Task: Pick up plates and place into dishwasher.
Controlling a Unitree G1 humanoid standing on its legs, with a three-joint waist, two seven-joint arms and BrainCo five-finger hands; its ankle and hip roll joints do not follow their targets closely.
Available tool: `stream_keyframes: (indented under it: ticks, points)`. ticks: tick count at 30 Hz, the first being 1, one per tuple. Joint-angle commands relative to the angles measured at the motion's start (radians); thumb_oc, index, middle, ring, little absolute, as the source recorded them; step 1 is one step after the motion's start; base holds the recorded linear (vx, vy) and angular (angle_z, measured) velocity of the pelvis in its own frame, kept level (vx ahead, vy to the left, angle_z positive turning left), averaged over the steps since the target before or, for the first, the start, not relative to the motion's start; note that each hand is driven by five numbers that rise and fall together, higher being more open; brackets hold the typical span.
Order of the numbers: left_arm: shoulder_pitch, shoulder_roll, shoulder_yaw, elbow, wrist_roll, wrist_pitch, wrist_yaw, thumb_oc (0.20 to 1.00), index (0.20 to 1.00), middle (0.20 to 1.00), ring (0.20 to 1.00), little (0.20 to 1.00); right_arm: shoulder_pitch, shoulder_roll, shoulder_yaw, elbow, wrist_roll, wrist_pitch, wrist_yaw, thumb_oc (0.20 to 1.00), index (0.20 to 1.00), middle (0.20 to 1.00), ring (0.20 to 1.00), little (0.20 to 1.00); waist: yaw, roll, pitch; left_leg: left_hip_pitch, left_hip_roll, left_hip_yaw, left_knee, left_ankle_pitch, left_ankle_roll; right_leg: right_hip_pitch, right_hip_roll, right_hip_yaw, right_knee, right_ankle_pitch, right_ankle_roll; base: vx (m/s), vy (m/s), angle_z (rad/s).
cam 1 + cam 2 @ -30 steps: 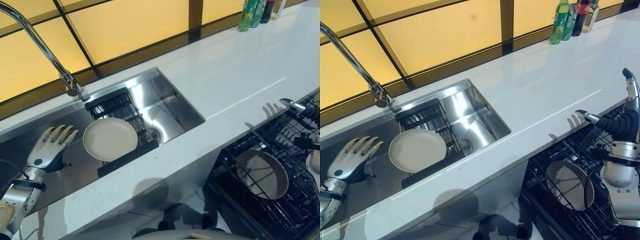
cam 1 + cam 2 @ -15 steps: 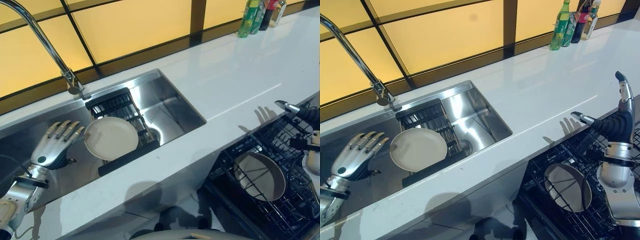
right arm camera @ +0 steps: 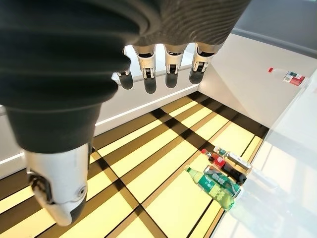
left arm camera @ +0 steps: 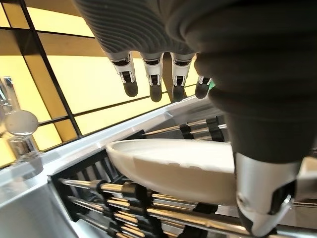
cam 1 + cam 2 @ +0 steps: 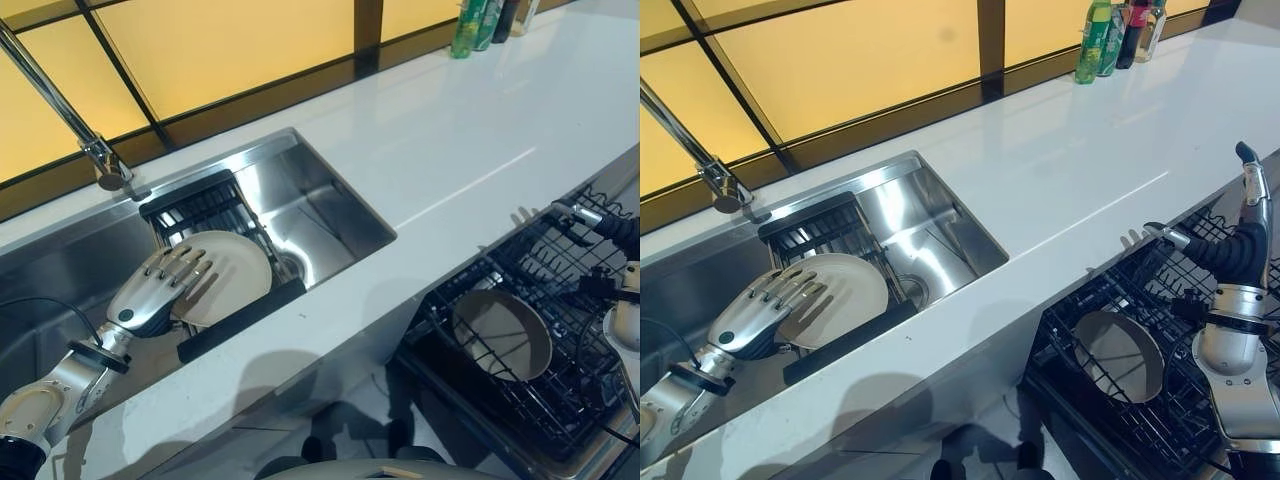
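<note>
A cream plate (image 5: 232, 283) lies tilted on a black rack (image 5: 196, 207) inside the steel sink (image 5: 330, 205). My left hand (image 5: 150, 298) reaches over the plate's left part with straight fingers (image 4: 152, 74), open. In the left wrist view the plate (image 4: 168, 166) sits just below those fingers, with the thumb (image 4: 261, 198) beside its rim. A second plate (image 5: 1120, 355) stands on edge in the dishwasher rack (image 5: 545, 405) at lower right. My right hand (image 5: 1240, 250) hovers above that rack's right side, fingers (image 3: 148, 74) straight, holding nothing.
A tall faucet (image 5: 62, 115) rises at the sink's back left. The white counter (image 5: 480, 130) runs to the right, with several bottles (image 5: 1102, 38) at its far end. The pulled-out dishwasher rack stands below the counter's front edge.
My left hand has moved right from beside the plate to over its left part. The right hand has stayed above the dishwasher rack. The camera has shifted a little.
</note>
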Motion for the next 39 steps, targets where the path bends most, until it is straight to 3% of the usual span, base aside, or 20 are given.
stream_keyframes:
  ticks: [1,5,6,7,8,26,28,29,39]
  points:
    - [-0.031,0.097,0.028,-0.026,-0.049,0.013,-0.007,1.000,1.000,1.000,1.000,1.000,-0.043,-0.049,0.023,-0.056,0.016,-0.054,-0.034,1.000,1.000,1.000,1.000,1.000,0.012,-0.039,-0.018,-0.059,-0.039,0.047,0.052,0.001,0.058,-0.045,-0.044,0.082,0.070,0.011,0.075,0.04,0.008,-0.08]
    - [-0.029,0.100,0.014,-0.028,-0.042,0.013,-0.045,1.000,1.000,1.000,1.000,1.000,-0.042,-0.054,0.019,-0.060,0.023,-0.045,-0.032,1.000,1.000,1.000,1.000,1.000,0.013,-0.044,-0.018,-0.058,-0.040,0.045,0.063,-0.003,0.061,-0.041,-0.046,0.081,0.078,0.009,0.076,0.04,0.003,-0.02]
    - [-0.029,0.098,0.007,-0.024,-0.041,0.016,-0.051,0.909,0.909,0.909,0.909,0.909,-0.044,-0.056,0.021,-0.059,0.023,-0.043,-0.032,1.000,1.000,1.000,1.000,1.000,0.014,-0.045,-0.017,-0.058,-0.041,0.044,0.064,-0.003,0.061,-0.040,-0.046,0.082,0.079,0.008,0.076,0.03,0.005,0.00]
    - [-0.027,0.097,0.004,-0.022,-0.040,0.019,-0.054,0.473,0.473,0.473,0.473,0.473,-0.047,-0.057,0.023,-0.057,0.025,-0.041,-0.032,1.000,1.000,1.000,1.000,1.000,0.016,-0.045,-0.018,-0.057,-0.041,0.043,0.065,-0.004,0.061,-0.038,-0.046,0.082,0.078,0.008,0.076,0.00,0.000,0.00]
    - [-0.024,0.097,0.004,-0.020,-0.042,0.020,-0.055,0.200,0.200,0.200,0.200,0.200,-0.049,-0.059,0.026,-0.057,0.026,-0.038,-0.033,1.000,1.000,1.000,1.000,1.000,0.018,-0.045,-0.017,-0.056,-0.042,0.042,0.065,-0.004,0.061,-0.037,-0.046,0.082,0.078,0.008,0.076,0.00,0.000,0.00]
    - [0.018,0.109,0.070,-0.020,-0.080,0.032,-0.092,0.200,0.200,0.200,0.200,0.200,-0.030,-0.041,0.029,-0.072,0.027,-0.024,-0.043,1.000,1.000,1.000,1.000,1.000,0.040,-0.050,-0.032,-0.046,-0.040,0.024,0.058,-0.002,0.056,-0.015,-0.046,0.057,0.064,0.005,0.079,0.00,-0.002,0.00]
    - [0.020,0.103,0.075,-0.012,-0.084,0.039,-0.091,0.244,0.244,0.244,0.244,0.244,-0.029,-0.040,0.030,-0.075,0.027,-0.020,-0.044,1.000,1.000,1.000,1.000,1.000,0.040,-0.050,-0.034,-0.045,-0.038,0.024,0.056,-0.001,0.055,-0.014,-0.046,0.054,0.064,0.004,0.079,0.00,-0.017,0.04]
    - [0.019,0.102,0.075,-0.007,-0.085,0.037,-0.092,0.200,0.200,0.200,0.200,0.200,-0.030,-0.040,0.030,-0.075,0.029,-0.019,-0.043,1.000,1.000,1.000,1.000,1.000,0.039,-0.050,-0.035,-0.043,-0.038,0.024,0.055,-0.001,0.054,-0.014,-0.046,0.054,0.064,0.003,0.079,0.00,0.000,0.00]
    - [0.041,0.095,0.117,-0.009,-0.089,0.053,-0.087,0.200,0.200,0.200,0.200,0.200,-0.015,-0.038,0.018,-0.081,0.035,-0.017,-0.039,1.000,1.000,1.000,1.000,1.000,0.042,-0.049,-0.042,-0.037,-0.035,0.019,0.045,0.005,0.049,-0.006,-0.043,0.047,0.057,0.003,0.076,0.00,0.000,0.00]
